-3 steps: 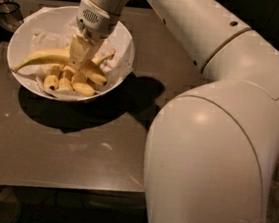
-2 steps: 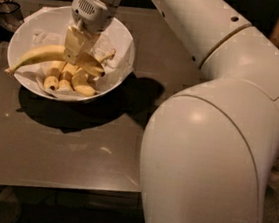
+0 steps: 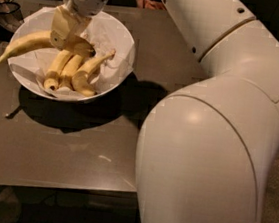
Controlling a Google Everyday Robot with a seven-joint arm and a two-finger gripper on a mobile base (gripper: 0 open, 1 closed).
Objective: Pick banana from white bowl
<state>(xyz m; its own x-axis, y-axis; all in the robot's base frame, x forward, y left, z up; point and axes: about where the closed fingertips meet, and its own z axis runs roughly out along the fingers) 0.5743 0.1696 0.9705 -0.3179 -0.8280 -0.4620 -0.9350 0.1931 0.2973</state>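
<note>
The banana (image 3: 29,44) is in the jaws of the gripper (image 3: 68,41), which is over the upper left part of the white bowl (image 3: 123,40). The jaws look closed on the banana's thick right end. The rest of the fruit slants down and left across the rim, and its thin stem tip hangs beyond the bowl above the counter (image 3: 74,151). I judge it light and fairly stiff along its length, but soft under the peel, so a hard squeeze would bruise or split it. The skin is smooth and the body curved and tapering, so it could roll or slide between flat pads. A hold this close to one end leaves the long free part to droop or pivot. A grip nearer the middle, across the thickest part, would carry it more steadily, and the stem is too thin to hold by. Three shorter bananas (image 3: 71,70) lie side by side on the crumpled paper (image 3: 108,29) lining the bowl, just beside the gripper, and they could be nudged. No brand, sticker or readable writing shows on the fruit, bowl, gripper or arm (image 3: 216,142).
</note>
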